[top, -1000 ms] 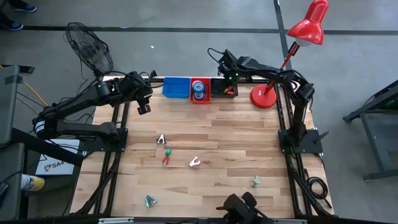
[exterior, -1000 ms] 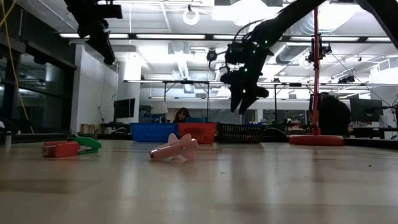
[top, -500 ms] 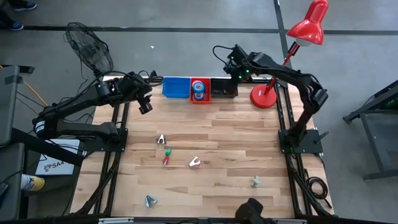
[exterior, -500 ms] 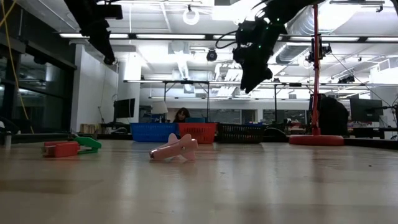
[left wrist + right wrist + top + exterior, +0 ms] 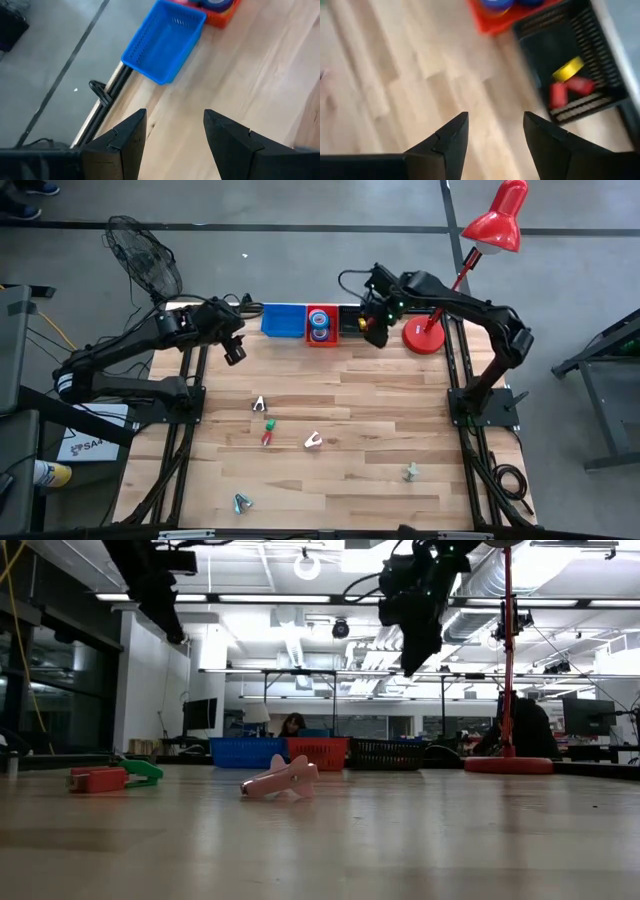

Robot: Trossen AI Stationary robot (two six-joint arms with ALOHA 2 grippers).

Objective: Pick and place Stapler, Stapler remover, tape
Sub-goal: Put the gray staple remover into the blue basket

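Both my grippers hang empty with the jaws apart. My right gripper (image 5: pixel 374 332) is over the black bin (image 5: pixel 357 322) at the table's (image 5: pixel 400 400) far edge; my left gripper (image 5: pixel 233 352) waits over the far left corner, near the blue bin (image 5: pixel 283 320).

Three bins stand in a row along that far edge, touching: blue, red, black. The red bin (image 5: pixel 320 338) holds two blue tape rolls (image 5: pixel 319 318), one behind the other, lying flat with their hollow centres facing up. In the black bin my right wrist view shows three things: one yellow piece (image 5: pixel 568 69) and two red pieces (image 5: pixel 558 94) just beside it; I cannot tell what they are. The blue bin (image 5: pixel 165 47) shows nothing inside.

On the open table I count six small tools. A white stapler remover (image 5: pixel 259 404) lies left of centre. A green one (image 5: pixel 270 423) and a red one (image 5: pixel 267 438) lie nearly end to end, their long axes running roughly from the far edge toward the near edge. A pale pink one (image 5: pixel 313 441) sits just right of them; in the low view (image 5: pixel 281 780) its long axis lies roughly across the table. A grey-green one (image 5: pixel 411 471) is well apart toward the near right, and a bluish one (image 5: pixel 241 502) is near the near left edge. Which way these last two point I cannot tell.
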